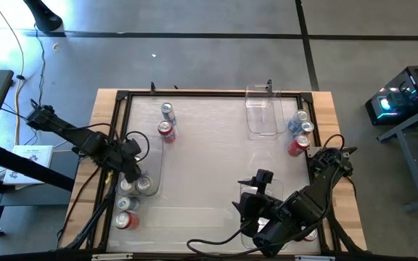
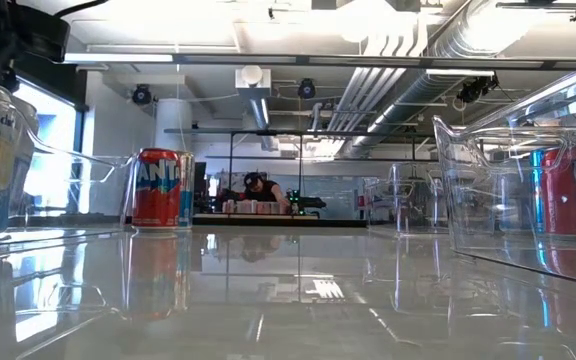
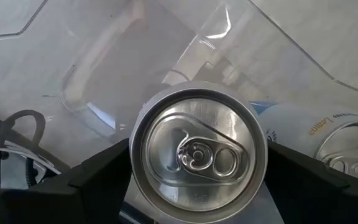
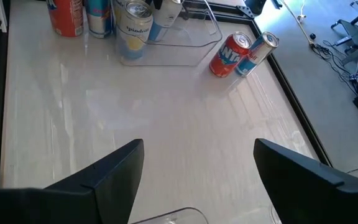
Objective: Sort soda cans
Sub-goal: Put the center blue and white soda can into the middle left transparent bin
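Observation:
My left gripper (image 1: 131, 176) hangs over the clear bin (image 1: 153, 156) at the table's left, pointing steeply down, shut on a silver-topped soda can (image 3: 197, 152). A pale lemon-labelled can (image 3: 328, 140) stands right beside it. One more can (image 1: 125, 204) and a red one (image 1: 127, 220) sit nearer the front edge. A red can (image 1: 167, 132) and a blue-silver can (image 1: 167, 111) stand at the far left, and three cans (image 1: 301, 130) at the far right. My right gripper (image 1: 261, 179) is raised over the near middle, open and empty (image 4: 197, 162). My left gripper pinches the can's side wall just below the top rim (image 3: 133, 155) between its two fingers (image 3: 98, 180), one on each side. The fingers come from above, pointing down. The can is upright, its tab up. Whether its base rests in the bin is hidden.
A second clear bin (image 1: 263, 109) stands at the far right, and another clear bin's rim (image 4: 166, 216) shows under my right gripper. A dark frame (image 1: 216, 93) borders the table. The middle of the table (image 1: 216, 156) is bare white surface.

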`<state>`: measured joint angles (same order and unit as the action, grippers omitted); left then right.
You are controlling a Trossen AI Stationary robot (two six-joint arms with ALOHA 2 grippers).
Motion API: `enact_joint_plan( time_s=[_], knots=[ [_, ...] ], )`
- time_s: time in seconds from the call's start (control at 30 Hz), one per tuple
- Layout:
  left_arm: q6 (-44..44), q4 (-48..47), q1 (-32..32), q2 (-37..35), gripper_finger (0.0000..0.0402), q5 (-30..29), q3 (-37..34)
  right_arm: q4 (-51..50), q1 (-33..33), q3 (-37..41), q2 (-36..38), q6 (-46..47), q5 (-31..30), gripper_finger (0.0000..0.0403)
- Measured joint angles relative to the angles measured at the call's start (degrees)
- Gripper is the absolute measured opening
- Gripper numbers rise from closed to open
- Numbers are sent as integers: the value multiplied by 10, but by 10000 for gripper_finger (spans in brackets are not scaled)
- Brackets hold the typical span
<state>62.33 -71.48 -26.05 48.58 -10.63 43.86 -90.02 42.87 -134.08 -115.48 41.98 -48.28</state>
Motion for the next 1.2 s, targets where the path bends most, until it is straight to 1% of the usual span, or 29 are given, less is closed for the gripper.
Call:
enact_joint_plan(
  time_s=[0.23, 0.4, 0.5, 0.63, 0.83, 1.03, 1.2],
  knots=[
    [-5, 0, 0, -8, 323, -1, 0, 0, 0, 0, 0, 0, 0, 298],
    [-57, 5, 0, 3, 323, -12, 0, 0, 0, 0, 0, 0, 0, 298],
    [-68, 6, 0, 22, 323, -12, 0, 0, 0, 0, 0, 0, 0, 298],
    [-101, 7, -4, 52, 323, 19, 0, 0, 0, 0, 0, 0, 0, 298],
    [-134, 9, -24, 85, 324, 24, 3, 0, 0, 0, 0, 0, 0, 298],
    [-141, 7, -22, 83, 324, 35, 2, 0, 0, 0, 0, -4, 0, 298],
    [-141, 4, -4, 73, 324, 43, 2, 0, 0, 0, 0, -4, 0, 298]
  ],
)
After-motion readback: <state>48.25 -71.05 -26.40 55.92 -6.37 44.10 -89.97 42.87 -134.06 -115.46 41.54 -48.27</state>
